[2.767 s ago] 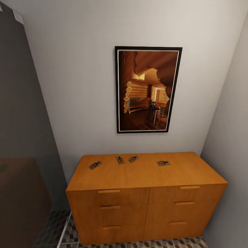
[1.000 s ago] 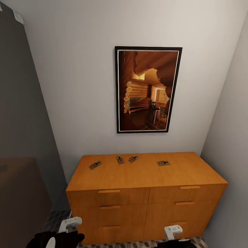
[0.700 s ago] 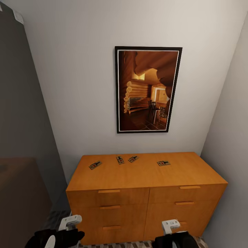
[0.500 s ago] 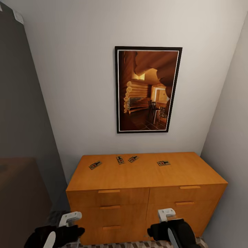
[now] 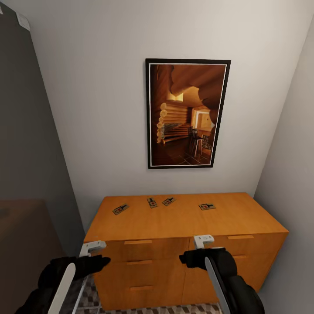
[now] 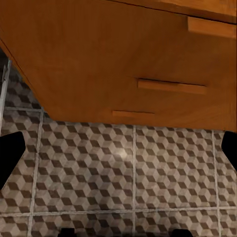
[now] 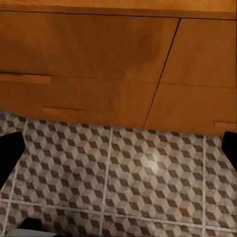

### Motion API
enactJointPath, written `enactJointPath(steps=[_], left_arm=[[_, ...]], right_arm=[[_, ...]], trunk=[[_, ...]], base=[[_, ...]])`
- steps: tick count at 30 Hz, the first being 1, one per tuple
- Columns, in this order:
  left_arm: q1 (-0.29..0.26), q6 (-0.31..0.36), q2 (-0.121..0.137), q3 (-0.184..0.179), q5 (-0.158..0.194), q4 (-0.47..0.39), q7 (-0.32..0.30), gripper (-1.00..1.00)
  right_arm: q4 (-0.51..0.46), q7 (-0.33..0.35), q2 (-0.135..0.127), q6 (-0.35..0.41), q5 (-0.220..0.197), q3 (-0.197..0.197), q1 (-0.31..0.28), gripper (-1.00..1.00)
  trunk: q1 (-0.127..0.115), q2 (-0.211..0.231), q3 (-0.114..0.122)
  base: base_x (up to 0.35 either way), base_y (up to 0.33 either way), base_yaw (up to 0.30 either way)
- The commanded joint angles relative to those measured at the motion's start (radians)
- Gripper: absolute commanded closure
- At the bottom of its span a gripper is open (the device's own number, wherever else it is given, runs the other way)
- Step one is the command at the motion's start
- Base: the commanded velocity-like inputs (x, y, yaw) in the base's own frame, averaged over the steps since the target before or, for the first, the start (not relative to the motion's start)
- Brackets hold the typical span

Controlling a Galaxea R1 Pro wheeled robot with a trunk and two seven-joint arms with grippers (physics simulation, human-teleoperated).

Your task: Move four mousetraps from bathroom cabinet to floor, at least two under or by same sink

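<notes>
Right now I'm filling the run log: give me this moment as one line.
phase: approach | mousetraps: four on cabinet top, untouched | left gripper: empty, in front of cabinet | right gripper: empty, in front of cabinet

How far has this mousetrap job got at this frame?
Nothing is placed yet: all four mousetraps lie on top of the cabinet. In hand: nothing; the left gripper and right gripper sit in front of the drawers. Left: pick up each trap and set it on the bathroom floor, two by the sink.
</notes>
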Motion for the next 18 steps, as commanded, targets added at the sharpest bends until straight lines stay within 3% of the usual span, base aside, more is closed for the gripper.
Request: enactJointPath(steps=[1, 10, 18], left_arm=[[-0.015, 0.005, 0.000, 0.000, 0.008, 0.000, 0.006, -1.00], [-0.125, 0.012, 0.001, -0.002, 0.008, 0.016, 0.005, -1.00], [-0.231, 0.015, 0.000, -0.003, 0.008, 0.061, 0.004, -1.00]], right_arm=[[-0.001, 0.002, 0.004, 0.004, 0.001, -0.001, -0.011, -1.00], [-0.001, 0.000, 0.028, 0.004, 0.004, -0.006, -0.088, -1.00], [0.003, -0.002, 0.037, 0.004, 0.007, -0.050, -0.178, -1.00]], trunk=[[0.000, -0.001, 0.000], [0.000, -0.001, 0.000], [0.000, -0.001, 0.000]], base=[[0.000, 0.000, 0.000], [0.000, 0.000, 0.000], [0.000, 0.000, 0.000]])
